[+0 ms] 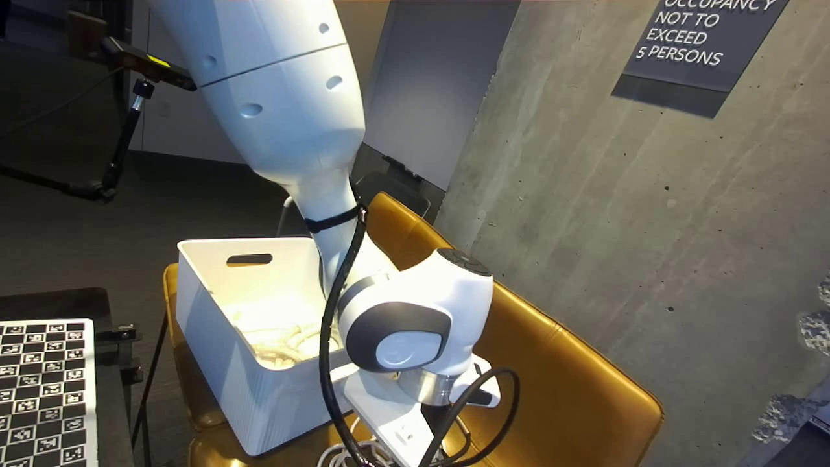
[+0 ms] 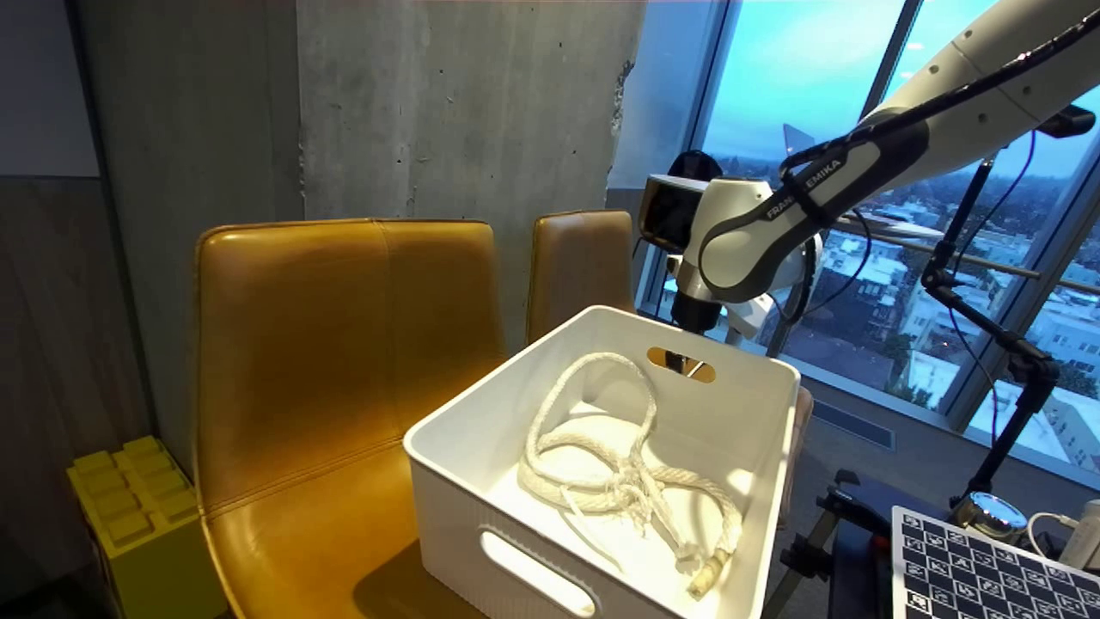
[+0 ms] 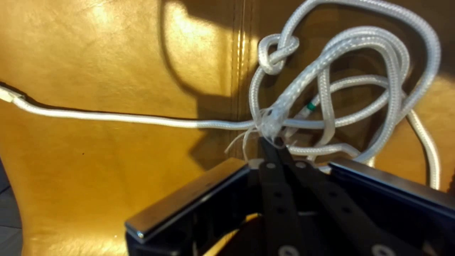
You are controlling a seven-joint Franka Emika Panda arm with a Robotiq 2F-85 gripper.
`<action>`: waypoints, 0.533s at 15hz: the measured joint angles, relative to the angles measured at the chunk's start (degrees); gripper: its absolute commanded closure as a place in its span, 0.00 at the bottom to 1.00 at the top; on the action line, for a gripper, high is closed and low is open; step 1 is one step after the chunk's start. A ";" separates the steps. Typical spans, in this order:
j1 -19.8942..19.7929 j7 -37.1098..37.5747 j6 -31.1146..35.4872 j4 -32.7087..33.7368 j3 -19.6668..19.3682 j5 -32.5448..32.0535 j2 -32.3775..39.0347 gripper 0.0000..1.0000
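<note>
In the wrist view my gripper (image 3: 273, 139) points down at a tan leather chair seat (image 3: 106, 170), its fingers drawn together. Right at the tips is the bunched, frayed part of a white braided rope (image 3: 272, 122); whether a strand is pinched between them cannot be told. The rope's loops and an overhand knot (image 3: 272, 58) spread to the right, while a straight length runs left to a taped end (image 3: 10, 94). A bit of the white rope (image 1: 347, 451) shows under the arm in an exterior view. The fingers are largely hidden in both exterior views.
Close beside the arm stands a white bin (image 1: 279, 415) with another off-white rope (image 2: 634, 481) inside. The chair back (image 1: 564, 370) rises behind the gripper. A black cable (image 1: 329, 363) hangs along the arm. A patterned board (image 1: 45, 395) lies on a dark table.
</note>
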 measured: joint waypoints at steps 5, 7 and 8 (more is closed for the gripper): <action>1.56 2.30 -7.57 2.59 -0.97 -1.82 -6.89 1.00; 2.12 2.31 -9.72 2.73 -0.98 -2.45 -11.67 1.00; 2.46 2.30 -10.48 2.70 -0.93 -2.71 -14.12 1.00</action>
